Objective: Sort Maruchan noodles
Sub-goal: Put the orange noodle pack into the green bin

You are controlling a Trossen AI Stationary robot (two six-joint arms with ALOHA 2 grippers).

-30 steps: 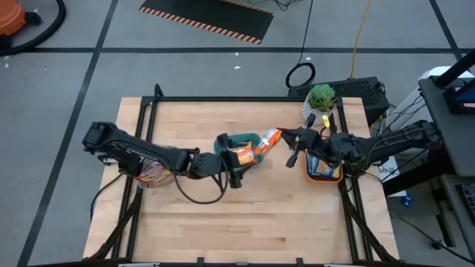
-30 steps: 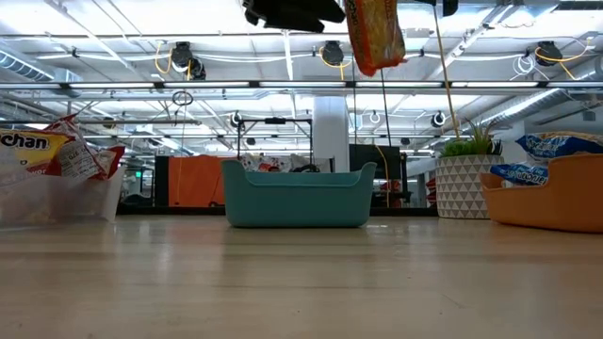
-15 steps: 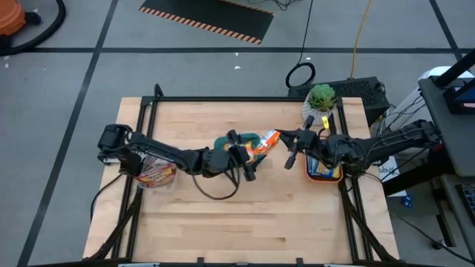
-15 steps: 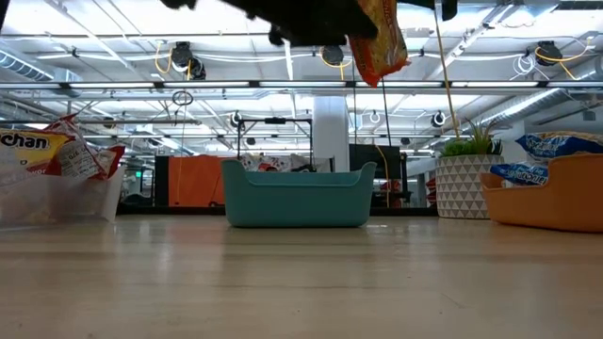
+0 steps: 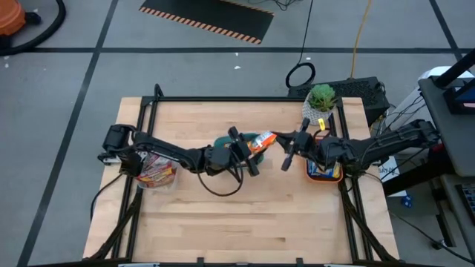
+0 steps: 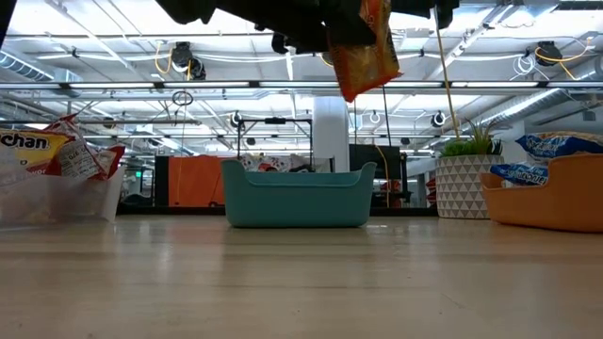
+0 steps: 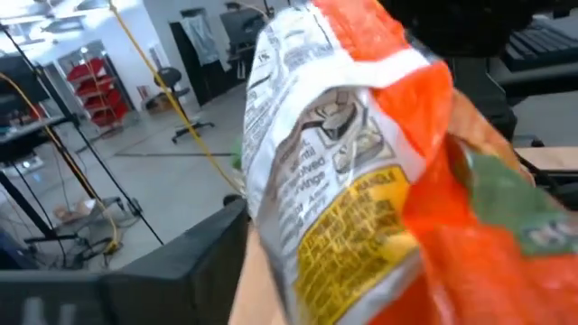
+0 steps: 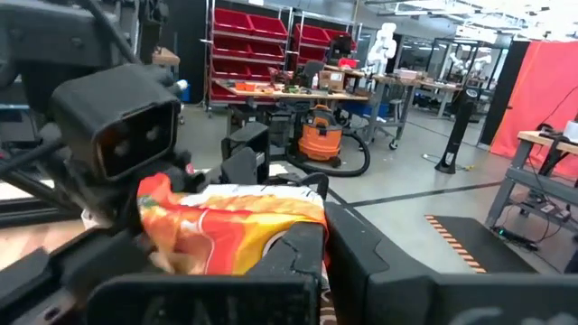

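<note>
Orange crinkly plastic marks the packet now in play: an orange Maruchan noodle packet hangs in the air over the middle of the table, just above the teal bin. The right gripper has its fingers pinched tight on one end of it. The left gripper has its jaws set wide around the other end, and whether they already bear on the wrapper I cannot tell. It reads as a handover between the arms, judged only from how both meet on one packet.

Sorting looks partly done. The orange tray at the right edge of the table holds blue-and-yellow packets. A clear container at the left edge holds red and white packets. Whether anything already lies inside the teal bin cannot be made out. By my reckoning this orange packet still has to be dropped into its place.
</note>
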